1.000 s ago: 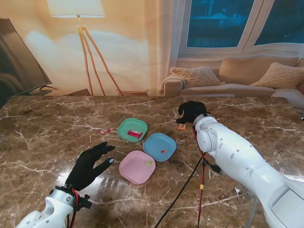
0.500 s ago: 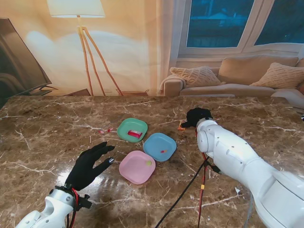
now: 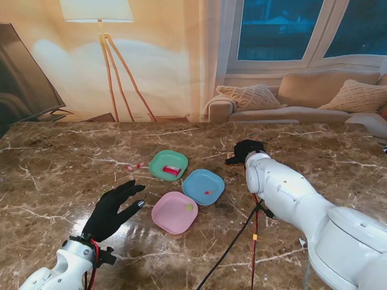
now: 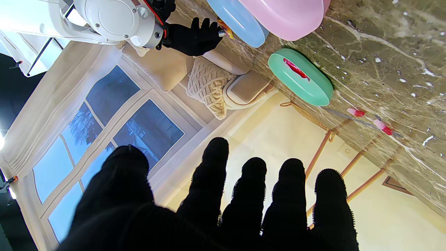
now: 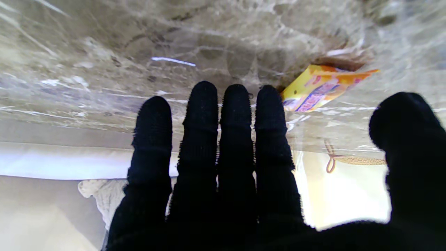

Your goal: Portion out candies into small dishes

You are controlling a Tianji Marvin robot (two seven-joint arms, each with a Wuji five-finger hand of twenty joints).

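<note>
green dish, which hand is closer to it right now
Right. The right hand hovers just right of the green dish, over a yellow candy wrapper. The left hand sits nearer to me, well to the left.

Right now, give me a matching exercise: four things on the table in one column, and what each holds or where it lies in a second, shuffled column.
Things:
1. green dish
2. blue dish
3. pink dish
4. yellow packet

Descriptions:
A. holds a small yellow-green candy
B. lies on the table by the right hand's fingertips
C. holds a red candy
D. holds a small orange and red candy

Pairs: 1-C, 2-D, 3-A, 4-B
</note>
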